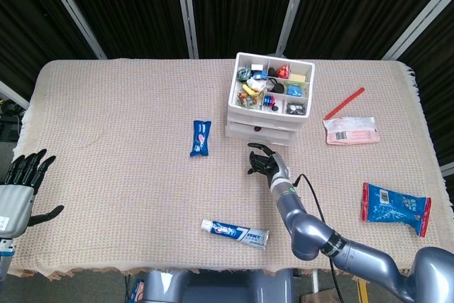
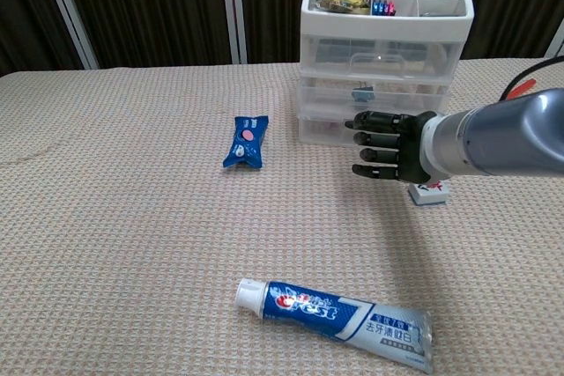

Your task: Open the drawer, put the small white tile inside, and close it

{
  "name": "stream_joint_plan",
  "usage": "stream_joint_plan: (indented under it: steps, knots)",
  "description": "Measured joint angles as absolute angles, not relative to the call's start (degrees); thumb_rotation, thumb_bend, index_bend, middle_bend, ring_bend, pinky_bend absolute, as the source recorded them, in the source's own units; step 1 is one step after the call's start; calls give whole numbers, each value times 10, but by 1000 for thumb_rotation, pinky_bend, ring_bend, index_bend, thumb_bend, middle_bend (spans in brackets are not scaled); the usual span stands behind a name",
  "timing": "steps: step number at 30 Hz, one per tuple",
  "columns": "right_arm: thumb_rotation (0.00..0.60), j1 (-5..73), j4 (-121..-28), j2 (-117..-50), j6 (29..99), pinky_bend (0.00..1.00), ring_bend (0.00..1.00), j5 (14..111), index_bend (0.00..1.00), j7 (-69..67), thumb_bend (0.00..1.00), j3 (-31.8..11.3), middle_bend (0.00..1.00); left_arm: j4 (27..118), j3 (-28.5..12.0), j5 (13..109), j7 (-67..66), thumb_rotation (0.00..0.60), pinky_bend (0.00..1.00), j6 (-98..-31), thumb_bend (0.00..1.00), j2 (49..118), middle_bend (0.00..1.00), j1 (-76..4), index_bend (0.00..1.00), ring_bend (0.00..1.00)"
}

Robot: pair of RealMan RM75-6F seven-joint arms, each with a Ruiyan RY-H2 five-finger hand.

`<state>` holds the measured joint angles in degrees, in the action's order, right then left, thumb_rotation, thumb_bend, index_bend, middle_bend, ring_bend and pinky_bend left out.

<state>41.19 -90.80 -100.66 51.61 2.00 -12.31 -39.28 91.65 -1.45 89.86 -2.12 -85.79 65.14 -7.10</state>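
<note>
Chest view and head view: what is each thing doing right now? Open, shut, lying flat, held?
drawer unit: upright, middle drawer partly open
small white tile: flat on cloth, not held
right hand: holds nothing, fingers apart, near the drawers
left hand: holds nothing, fingers apart
toothpaste tube: lying flat, capped
blue packet: lying flat

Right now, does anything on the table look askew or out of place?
The drawer unit sits skewed, rotated against the table edges, with its middle drawer partly open. The right robot hand hovers empty just before it, and the small white tile lies partly hidden behind that wrist.
</note>
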Motion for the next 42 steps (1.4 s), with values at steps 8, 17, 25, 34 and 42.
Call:
stream_joint_plan:
  steps: [8,17,25,34,42]
  knots:
    - [600,393,-968,-988,537,619,769,45,257,-115,473,-368,785,913,-14,901,-23,600,0,-862,145,653,0,-70,74,0]
    - [600,375,-1047,-964,629,619,766,179,254,-71,464,-321,781,910,-15,904,-26,600,0,-872,145,655,0,-66,74,0]
    - [600,386,-1064,-931,713,619,766,249,253,47,462,-282,781,910,-15,903,-28,600,0,-873,146,657,0,-65,74,0]
    - [600,405,-1018,-929,729,619,765,240,248,102,462,-276,781,912,-15,901,-29,600,0,-871,145,657,0,-65,75,0]
    - [600,414,-973,-943,727,619,765,230,246,125,462,-272,781,913,-15,901,-28,600,0,-869,145,656,0,-65,76,0]
